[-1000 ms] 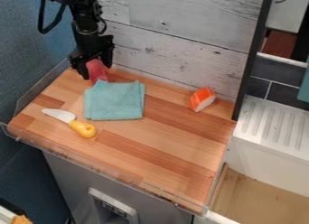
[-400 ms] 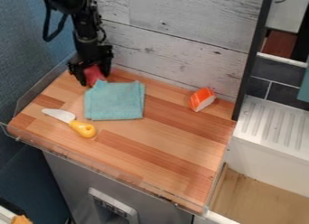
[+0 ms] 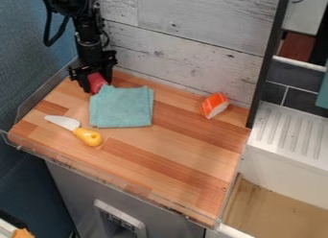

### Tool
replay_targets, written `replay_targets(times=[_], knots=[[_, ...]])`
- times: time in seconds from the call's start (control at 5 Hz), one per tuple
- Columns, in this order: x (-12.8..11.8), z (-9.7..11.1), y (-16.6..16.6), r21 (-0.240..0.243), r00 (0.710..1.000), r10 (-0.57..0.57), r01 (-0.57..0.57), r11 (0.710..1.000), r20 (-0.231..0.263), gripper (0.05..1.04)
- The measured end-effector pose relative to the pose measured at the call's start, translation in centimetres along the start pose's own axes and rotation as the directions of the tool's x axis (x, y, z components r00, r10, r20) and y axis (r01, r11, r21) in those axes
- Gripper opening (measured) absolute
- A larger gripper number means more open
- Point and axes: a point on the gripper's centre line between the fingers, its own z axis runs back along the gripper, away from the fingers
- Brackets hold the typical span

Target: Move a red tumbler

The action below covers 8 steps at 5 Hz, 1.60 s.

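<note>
The black gripper (image 3: 96, 80) hangs low over the back left corner of the wooden counter (image 3: 173, 150), in front of the white plank wall. The red tumbler (image 3: 97, 82) sits directly beneath it, its upper part hidden by the gripper and its lower part showing by the upper left corner of the folded teal cloth. How firmly the tumbler is held cannot be made out.
The teal cloth (image 3: 122, 106) lies just in front of the tumbler. A toy knife with a yellow handle (image 3: 87, 136) is at the left, and an orange-and-white toy piece (image 3: 215, 105) at the back right. A clear rim (image 3: 115, 178) edges the counter's front.
The gripper has come down and slightly left. The visible part of the red tumbler has shifted a little left too, closer to the cloth's corner. Cloth, knife and orange piece are unmoved.
</note>
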Motion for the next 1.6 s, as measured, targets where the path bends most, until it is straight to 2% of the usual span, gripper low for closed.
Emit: replay_targets(times=[0.2, 0.4, 0.6, 0.8, 1.0, 1.4, 1.6], knots=[[-0.1, -0.1, 0.1, 0.003, 1.000, 0.006, -0.006, 1.000, -0.002, 0.740], [-0.4, 0.0, 0.0, -0.023, 1.000, 0.022, -0.022, 0.999, -0.017, 0.740], [0.6, 3.1, 0.4, -0.088, 0.997, 0.069, -0.071, 0.994, -0.031, 0.740], [0.0, 5.6, 0.8, -0.147, 0.997, 0.060, -0.067, 0.987, -0.052, 0.740], [-1.5, 7.4, 1.4, -0.170, 0.998, 0.027, -0.037, 0.985, -0.065, 0.740], [-7.9, 9.6, 0.6, -0.200, 0.982, -0.087, 0.052, 0.978, -0.170, 0.740], [-11.6, 9.9, 0.0, -0.202, 0.976, -0.140, 0.105, 0.974, -0.168, 0.740]])
